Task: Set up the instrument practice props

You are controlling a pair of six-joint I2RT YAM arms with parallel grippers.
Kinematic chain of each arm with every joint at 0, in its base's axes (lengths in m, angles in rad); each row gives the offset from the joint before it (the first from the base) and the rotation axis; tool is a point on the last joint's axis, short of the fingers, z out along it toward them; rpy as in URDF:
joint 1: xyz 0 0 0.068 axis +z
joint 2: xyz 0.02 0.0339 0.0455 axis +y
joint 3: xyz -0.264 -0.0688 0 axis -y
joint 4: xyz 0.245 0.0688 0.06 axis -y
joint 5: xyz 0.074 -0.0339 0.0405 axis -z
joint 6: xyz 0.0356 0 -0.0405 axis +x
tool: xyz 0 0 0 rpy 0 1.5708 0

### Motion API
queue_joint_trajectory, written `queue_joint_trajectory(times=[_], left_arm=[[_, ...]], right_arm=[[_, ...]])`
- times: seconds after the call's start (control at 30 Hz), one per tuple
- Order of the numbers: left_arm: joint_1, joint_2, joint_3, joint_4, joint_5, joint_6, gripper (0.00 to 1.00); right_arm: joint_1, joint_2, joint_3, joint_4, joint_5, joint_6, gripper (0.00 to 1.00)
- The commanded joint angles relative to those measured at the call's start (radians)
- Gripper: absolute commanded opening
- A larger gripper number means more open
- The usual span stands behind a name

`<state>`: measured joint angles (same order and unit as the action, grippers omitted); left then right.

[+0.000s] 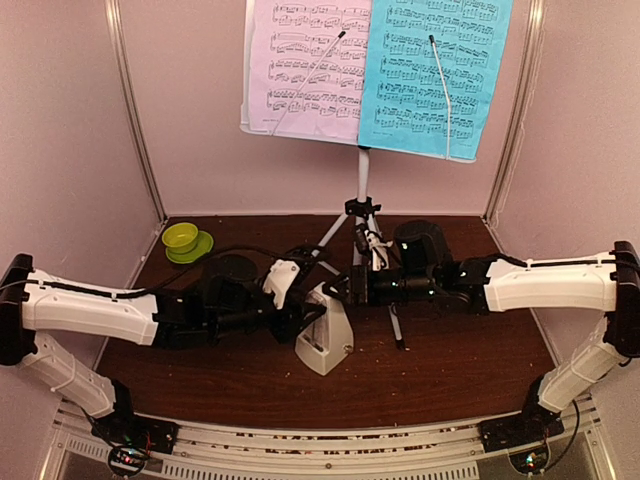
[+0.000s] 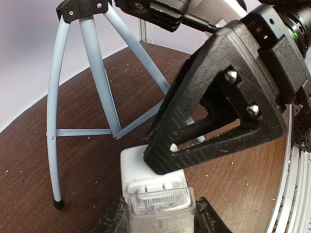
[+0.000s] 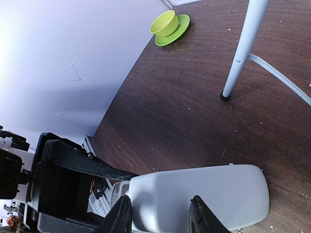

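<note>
Metronome: small white pyramid [image 1: 323, 345] on the brown table [image 1: 450, 370], centre front, caught right between the two arms.
Left gripper: the left gripper [image 2: 161, 218] comes in from 9 o'clock, near the top. Its fingers [image 2: 210, 221] press on both sides of the metronome's clear front cover, so it is clamped on that.
Right gripper: the right gripper [image 3: 160, 218] reaches in from 2 o'clock at the upper part. Its fingers [image 3: 200, 216] sit either side of the white shell, and the left wrist view shows one tip touching the top edge. Squeezing or only straddling, I cannot tell.
Tripod: pale blue-grey legs [image 2: 99, 73] splayed at 1 o'clock, just behind the metronome, rubber feet down on the table.
Stand: the stand [image 1: 364, 170] rises from the tripod at 12 o'clock, its desk hidden by paper.
Pages: lilac page [image 1: 305, 70] on the left and cyan page [image 1: 435, 75] on the right, side by side with edges meeting, a thin wire across each.
Bowl: lime-green bowl [image 1: 181, 236] at 10 o'clock, well apart, near the back-left corner.
Saucer: matching saucer [image 1: 203, 247], directly under the bowl.
</note>
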<state>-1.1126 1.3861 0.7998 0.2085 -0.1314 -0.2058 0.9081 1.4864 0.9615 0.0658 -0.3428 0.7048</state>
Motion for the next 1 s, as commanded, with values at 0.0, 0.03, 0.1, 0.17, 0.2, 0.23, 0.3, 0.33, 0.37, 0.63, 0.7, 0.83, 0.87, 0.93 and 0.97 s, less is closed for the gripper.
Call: queue_joint_trajectory(times=[0.0, 0.03, 0.1, 0.17, 0.2, 0.23, 0.3, 0.33, 0.37, 0.63, 0.7, 0.83, 0.87, 0.93, 0.97], left_arm=[[-0.006, -0.040, -0.028, -0.019, 0.019, 0.039, 0.06], [-0.007, -0.049, -0.035, -0.016, 0.022, 0.041, 0.05], [-0.007, -0.067, -0.053, -0.009, 0.023, 0.043, 0.05], [-0.007, -0.089, -0.068, -0.009, 0.022, 0.038, 0.05], [-0.007, -0.103, -0.078, -0.005, 0.022, 0.029, 0.05], [-0.006, -0.120, -0.087, 0.002, 0.023, 0.018, 0.05], [-0.006, -0.156, -0.099, -0.009, 0.018, -0.010, 0.04], [-0.006, -0.174, -0.100, -0.025, 0.004, -0.025, 0.04], [-0.005, -0.190, -0.101, -0.051, -0.018, -0.045, 0.04], [0.050, -0.311, -0.115, -0.270, -0.126, -0.208, 0.08], [0.079, -0.306, -0.102, -0.363, -0.147, -0.264, 0.11], [0.157, -0.264, -0.042, -0.523, -0.177, -0.329, 0.18], [0.177, -0.251, -0.021, -0.560, -0.181, -0.332, 0.19], [0.214, -0.213, 0.023, -0.597, -0.182, -0.322, 0.20], [0.241, -0.193, 0.045, -0.607, -0.179, -0.314, 0.20]], right_arm=[[-0.025, 0.080, -0.056, -0.285, 0.154, -0.043, 0.39], [-0.027, 0.081, -0.057, -0.286, 0.155, -0.044, 0.39], [-0.028, 0.083, -0.058, -0.288, 0.157, -0.045, 0.38], [-0.028, 0.081, -0.061, -0.283, 0.153, -0.048, 0.38], [-0.028, 0.080, -0.059, -0.282, 0.152, -0.051, 0.38], [-0.027, 0.078, -0.056, -0.280, 0.149, -0.056, 0.39], [-0.027, 0.073, -0.049, -0.276, 0.139, -0.064, 0.39], [-0.028, 0.070, -0.046, -0.272, 0.130, -0.069, 0.40], [-0.026, 0.071, -0.038, -0.270, 0.120, -0.075, 0.40], [-0.007, 0.078, 0.013, -0.292, 0.104, -0.107, 0.42], [-0.003, 0.077, 0.018, -0.296, 0.103, -0.111, 0.42], [0.000, 0.069, 0.022, -0.299, 0.102, -0.121, 0.43], [0.001, 0.066, 0.022, -0.299, 0.101, -0.123, 0.44], [0.002, 0.063, 0.021, -0.299, 0.099, -0.125, 0.45], [0.003, 0.061, 0.021, -0.299, 0.098, -0.125, 0.46]])
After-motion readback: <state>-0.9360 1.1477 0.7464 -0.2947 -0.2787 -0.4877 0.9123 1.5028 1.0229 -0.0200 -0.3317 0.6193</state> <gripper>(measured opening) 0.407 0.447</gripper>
